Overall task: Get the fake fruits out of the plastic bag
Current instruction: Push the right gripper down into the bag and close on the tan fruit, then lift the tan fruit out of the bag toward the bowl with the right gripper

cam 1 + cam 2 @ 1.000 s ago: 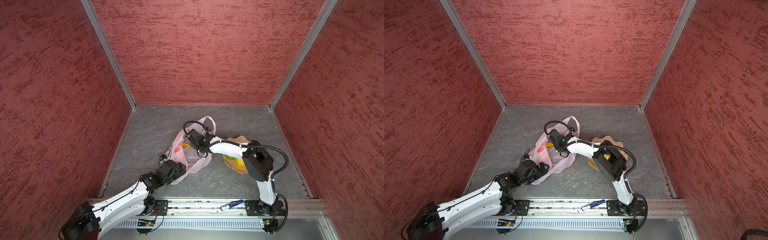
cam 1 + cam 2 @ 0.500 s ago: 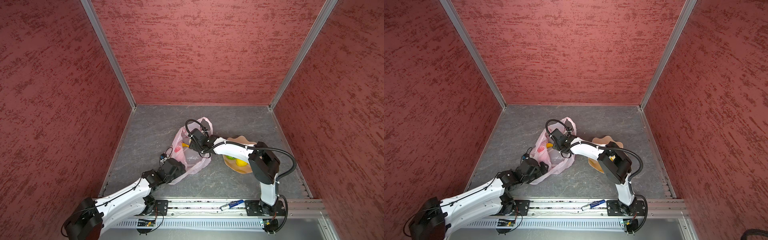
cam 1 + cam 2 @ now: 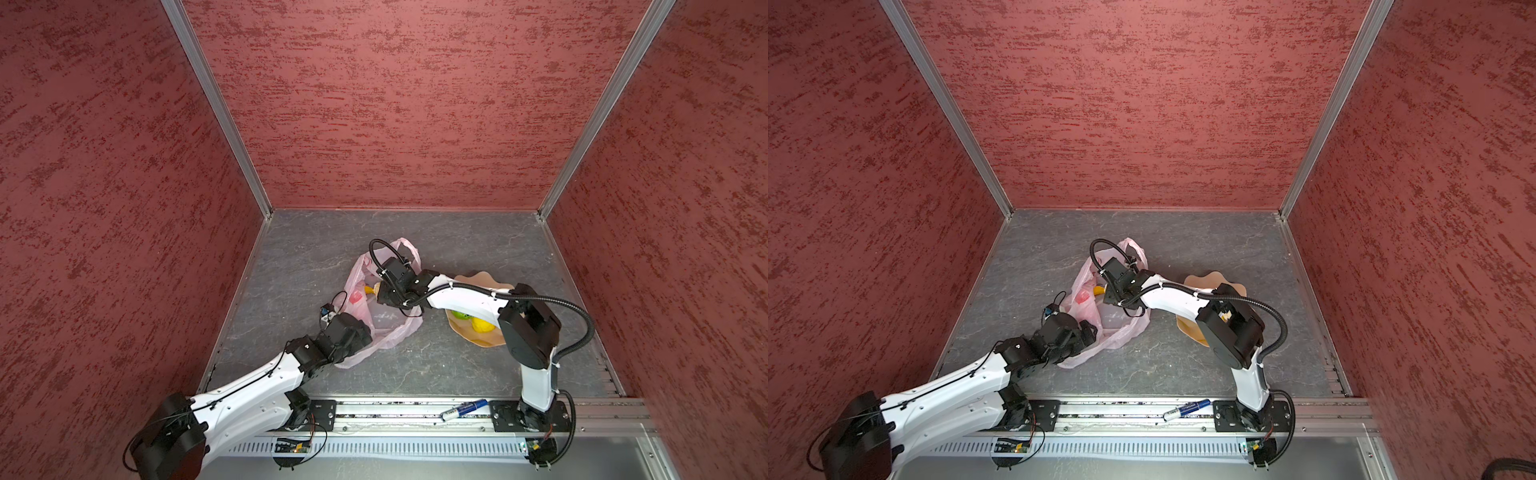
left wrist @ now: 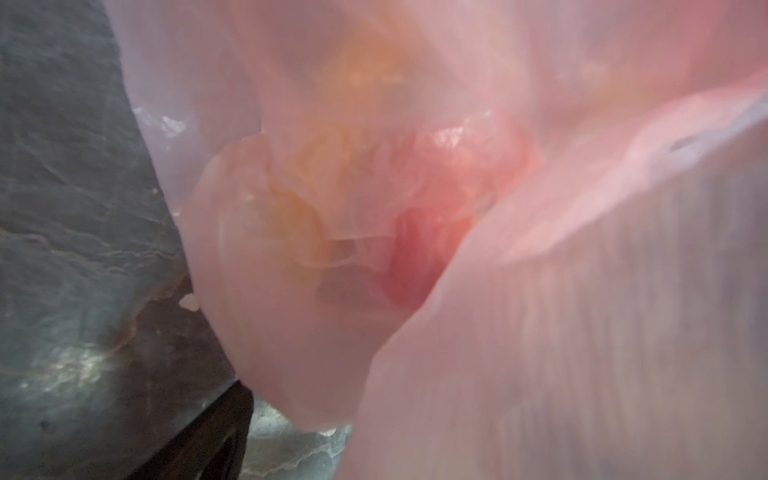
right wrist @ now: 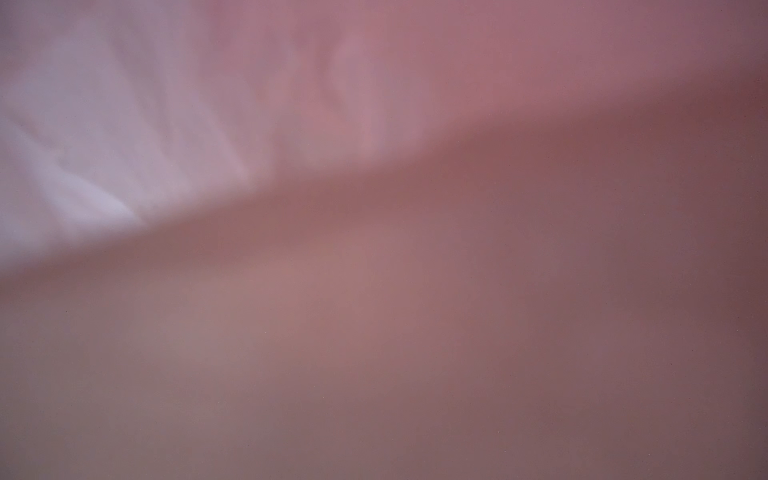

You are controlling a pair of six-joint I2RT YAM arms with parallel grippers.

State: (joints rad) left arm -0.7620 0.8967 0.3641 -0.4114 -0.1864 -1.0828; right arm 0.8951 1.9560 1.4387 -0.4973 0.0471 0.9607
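Red walls (image 3: 395, 104): rough, streaked, plaster-like panels that box the cell on three sides.
Grey floor (image 3: 478, 249): flat slate-look sheet with pale veins; everything lies on it.
Left gripper (image 3: 1087, 331): low at the bag's near edge, jaws spread wide against the film. It is likely there to steady the bag so it does not drag. Whether any film is caught I cannot tell.
Right gripper (image 3: 384, 291): reaches across the middle into the bag's mouth, likely after a fruit. Its wrist view is only pink blur, but the jaws stand about half open, most likely closed on something; what it is I cannot tell.
Bag (image 3: 388, 330): thin, translucent pale pink film, crinkled and limp. It lies collapsed mid-floor between the two grippers, with one loop handle (image 3: 409, 249) toward the back wall. This slack, it probably folds around whatever enters.
Bowl (image 3: 482, 277): peach and smooth with a wavy petal rim, just right of the bag and partly under the right arm (image 3: 465, 297); seemingly the drop spot.
Bag fruits: a yellow one (image 3: 368, 287) and a red one (image 3: 356, 296) show through the film near the mouth, not yet out. In the left wrist view they are soft smears.
Bowl fruits: green ball (image 3: 459, 314) and lemon (image 3: 482, 326), touching, already out.
Marker (image 3: 463, 409): blue and white, on the front rail (image 3: 395, 409), no part of the task.
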